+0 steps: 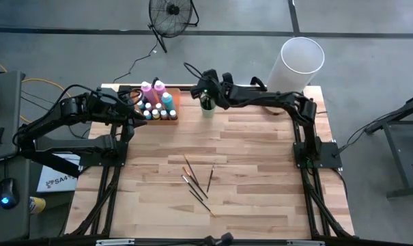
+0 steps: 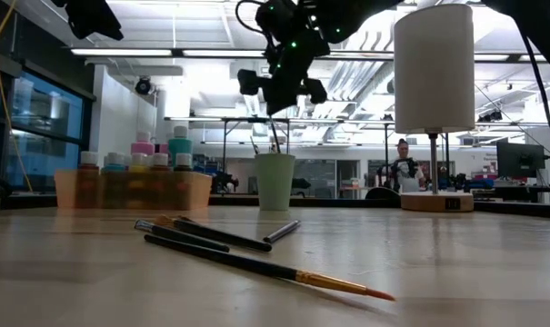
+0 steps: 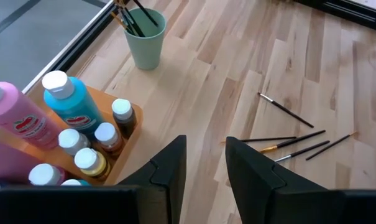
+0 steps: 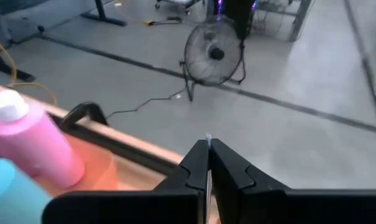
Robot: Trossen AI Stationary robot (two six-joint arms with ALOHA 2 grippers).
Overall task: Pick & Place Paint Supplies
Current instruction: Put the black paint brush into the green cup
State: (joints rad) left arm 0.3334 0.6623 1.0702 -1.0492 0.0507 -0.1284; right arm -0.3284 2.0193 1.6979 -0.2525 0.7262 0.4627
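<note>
My right gripper [image 1: 206,92] hangs over the cup [image 1: 207,107], jaws pinching a brush [image 4: 208,142]. Best lower straight, release only inside the rim. Left gripper [image 3: 203,165], jaws partly spread, empty, beside the tray [image 1: 172,117]. Loose brushes [image 1: 196,181] lie mid-worktop.

The high view looks straight down on the whole table [image 1: 261,178]. The low view sits at tabletop level, brushes [image 2: 256,263] nearest, facing the room. Both wrist views ride close above the tray [image 3: 122,146] end (left downward, right outward), sharing the bottles [image 4: 26,143].
</note>
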